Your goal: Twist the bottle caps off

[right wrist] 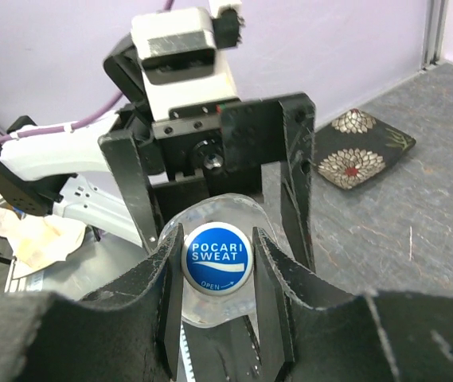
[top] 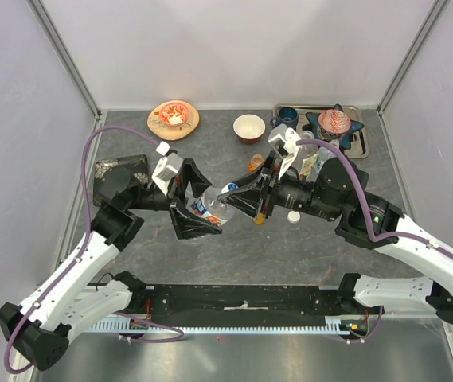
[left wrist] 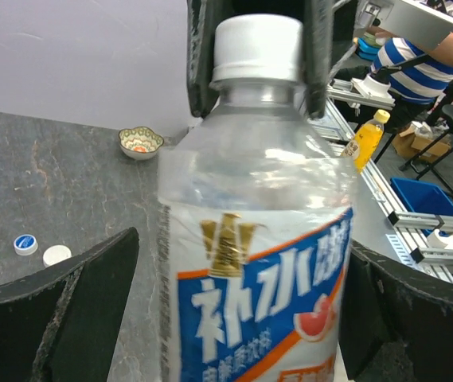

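Left gripper (top: 197,213) clamps Pocari Sweat bottle (top: 210,207) body, bracing it; right gripper (right wrist: 218,263) pinches cap (right wrist: 217,257) for unscrewing.

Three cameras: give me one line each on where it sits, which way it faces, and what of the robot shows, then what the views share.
Top external: above and behind the bases, looking down on the table; both arms, left gripper and right gripper show.
Left wrist: on the left arm, looking along the bottle toward its white-sided cap; its own fingers flank the body, the right arm's fingers pinch the cap.
Right wrist: faces the blue cap top, own fingers on it, left arm behind.
Shared: that bottle, held between both grippers.
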